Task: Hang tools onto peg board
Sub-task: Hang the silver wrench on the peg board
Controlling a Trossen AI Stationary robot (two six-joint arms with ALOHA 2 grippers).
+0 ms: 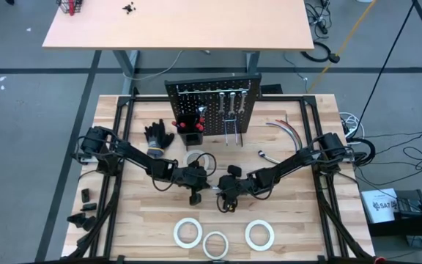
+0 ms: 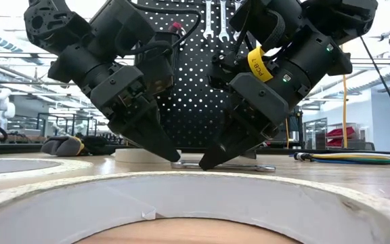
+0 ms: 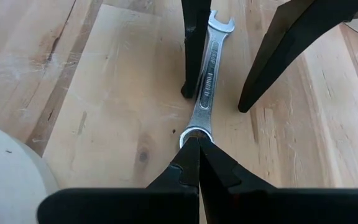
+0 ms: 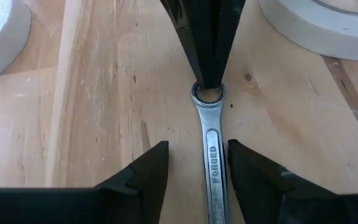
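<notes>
wrench (image 4: 211, 149) flat on bench (image 1: 306, 220) mid, betw my grippers | L gripper (image 3: 198, 144) jaws closed, tips pinning its ring end | R gripper (image 4: 197, 163) jaws open astride shank, no grip yet | peg board (image 1: 215, 99) far, some wrenches hung; 3 tape rolls (image 1: 216, 243) near edge mid

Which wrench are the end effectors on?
The wrench flat on the table; the others hang on the board. Right end effector straddles it, left pins its ring end.

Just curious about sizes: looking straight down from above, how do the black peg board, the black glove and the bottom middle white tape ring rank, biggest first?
1. Black perforated metal peg board, clearly largest.
2 and 3. Black glove and white tape ring look about alike; I won't rank them.
</notes>
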